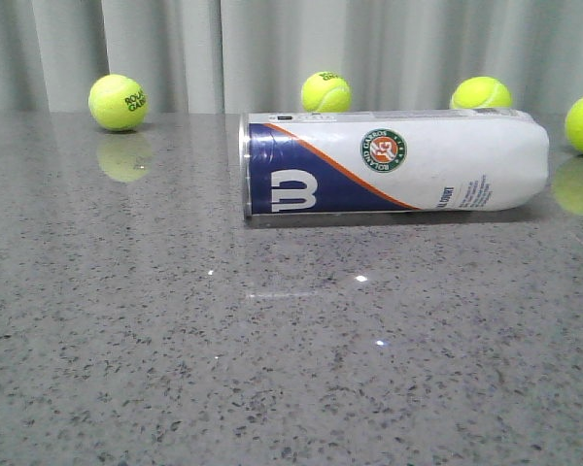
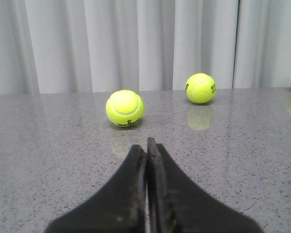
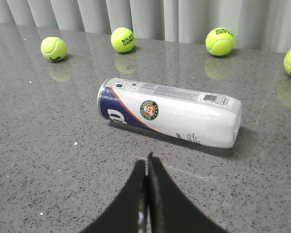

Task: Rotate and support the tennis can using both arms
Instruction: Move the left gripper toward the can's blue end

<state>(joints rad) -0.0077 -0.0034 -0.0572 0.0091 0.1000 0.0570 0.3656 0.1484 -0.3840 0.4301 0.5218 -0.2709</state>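
Approach comes first: the tennis can (image 1: pixel 394 161) lies on its side on the table (image 1: pixel 272 369), untouched. Your left gripper (image 2: pixel 146 145) and right gripper (image 3: pixel 146 162) are both pressed closed, empty. You'll need to open them and flank the can.

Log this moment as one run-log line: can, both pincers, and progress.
tennis can: lying on its side, untouched | left pincer: shut, empty | right pincer: shut, empty, short of can | rotation: not started
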